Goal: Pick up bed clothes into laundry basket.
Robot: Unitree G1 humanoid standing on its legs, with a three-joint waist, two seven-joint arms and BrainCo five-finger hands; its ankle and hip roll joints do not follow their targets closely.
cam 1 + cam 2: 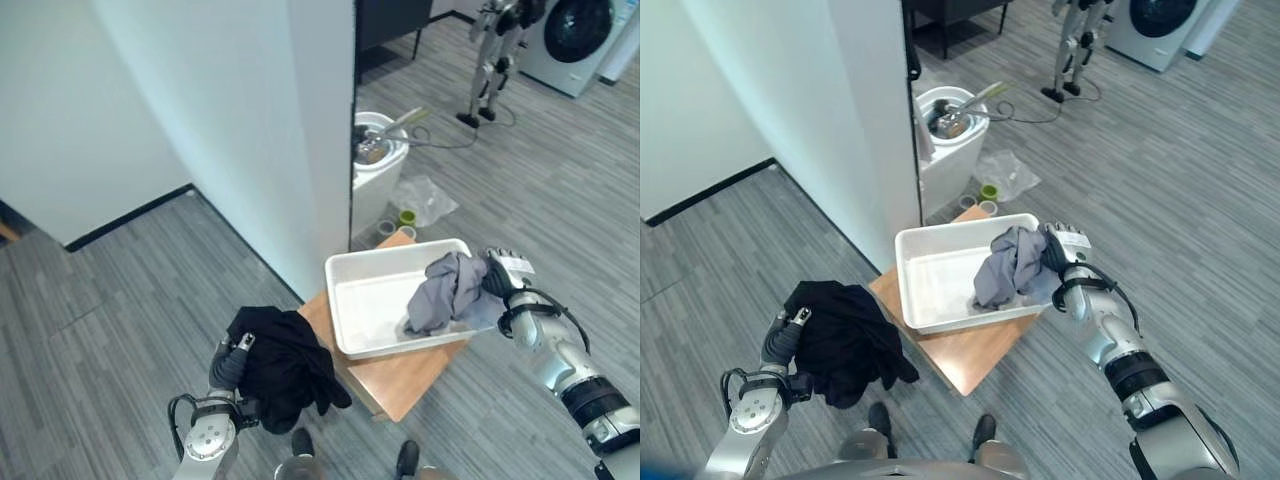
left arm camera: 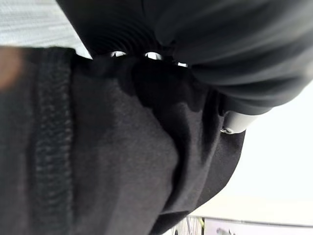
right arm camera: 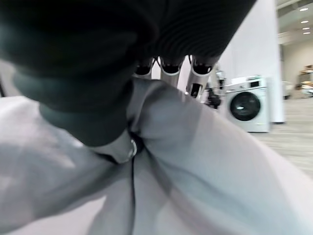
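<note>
Right robot hand (image 1: 503, 276) is closed on a grey garment (image 1: 448, 290), which hangs over the near right corner of the white laundry basket (image 1: 370, 300) on the small wooden desk (image 1: 405, 375). Left robot hand (image 1: 232, 362) grips a black garment (image 1: 285, 365) in the air, left of the basket. Step in hand: depositing the grey piece. Next, judged: release it inside the basket, then carry the black garment over the rim.

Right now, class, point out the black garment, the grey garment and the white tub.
black garment (image 1: 285, 365), left eye view, middle of the bundle.
grey garment (image 1: 445, 292), left eye view, its bunched centre.
white tub (image 1: 372, 300), left eye view, bare floor of the tub.
</note>
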